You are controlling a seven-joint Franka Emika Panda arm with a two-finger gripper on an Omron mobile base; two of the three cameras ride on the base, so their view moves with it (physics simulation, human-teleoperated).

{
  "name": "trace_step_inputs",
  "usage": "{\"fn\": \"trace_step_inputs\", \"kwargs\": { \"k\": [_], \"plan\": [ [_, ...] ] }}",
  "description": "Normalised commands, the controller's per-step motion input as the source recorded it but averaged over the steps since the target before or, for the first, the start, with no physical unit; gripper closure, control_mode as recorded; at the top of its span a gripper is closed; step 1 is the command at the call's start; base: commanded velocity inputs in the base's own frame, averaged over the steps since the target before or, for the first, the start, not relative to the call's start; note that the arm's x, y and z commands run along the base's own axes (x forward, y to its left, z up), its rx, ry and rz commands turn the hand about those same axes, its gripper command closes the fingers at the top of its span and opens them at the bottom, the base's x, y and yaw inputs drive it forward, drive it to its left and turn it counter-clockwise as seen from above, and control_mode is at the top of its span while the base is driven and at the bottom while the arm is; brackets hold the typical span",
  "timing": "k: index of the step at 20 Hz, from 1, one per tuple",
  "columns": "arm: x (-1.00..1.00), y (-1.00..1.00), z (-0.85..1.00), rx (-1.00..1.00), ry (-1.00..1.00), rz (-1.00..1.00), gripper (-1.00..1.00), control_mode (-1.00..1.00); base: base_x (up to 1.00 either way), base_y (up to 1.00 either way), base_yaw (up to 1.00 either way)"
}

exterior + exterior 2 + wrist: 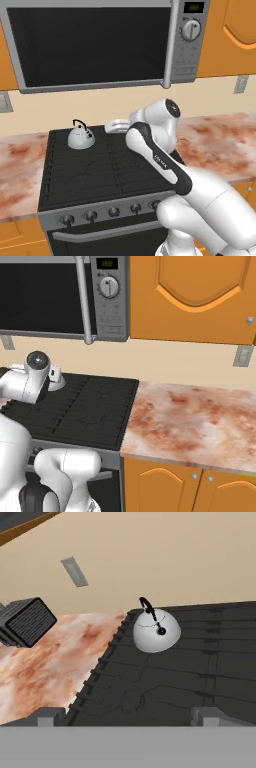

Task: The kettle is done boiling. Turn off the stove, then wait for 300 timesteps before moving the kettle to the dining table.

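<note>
In the hand view we see our two small dark finger tips, the gripper [127, 716], spread far apart with nothing between them, so released and empty, hovering above the black gas cooktop with dark grates [200, 667]. Ahead of the fingers the small dome-shaped silver-white kettle with thin black arched handle [156, 631] sits upright on the stove's rear part, near its edge, apart from the gripper. Beside that edge runs the reddish marbled stone counter [45, 662], with a dark grey ribbed box [27, 622] on it by the beige wall. From the left base view the kettle [81, 136] stands on the back left grate, our white arm [160, 150] bent over the right half of the stove, round front knobs [114, 212] in a row below. A grey steel microwave [100, 42] hangs above; orange wooden cabinets [192, 296] flank it.
</note>
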Motion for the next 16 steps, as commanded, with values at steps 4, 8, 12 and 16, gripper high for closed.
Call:
{"fn": "trace_step_inputs", "kwargs": {
  "k": [4, 8, 12, 16],
  "plan": [
    [0.16, 0.08, 0.0, -0.01, 0.0, 0.03, -1.0, -1.0, 0.0, 0.0, 0.0],
    [0.14, 0.12, -0.03, 0.0, 0.0, 0.0, -1.0, -1.0, 0.0, 0.0, 0.0],
    [0.14, 0.15, -0.08, -0.01, 0.0, 0.0, -1.0, -1.0, 0.0, 0.0, 0.0],
    [0.16, 0.15, -0.17, -0.01, -0.03, 0.0, -1.0, -1.0, 0.0, 0.0, 0.0]
  ]
}}
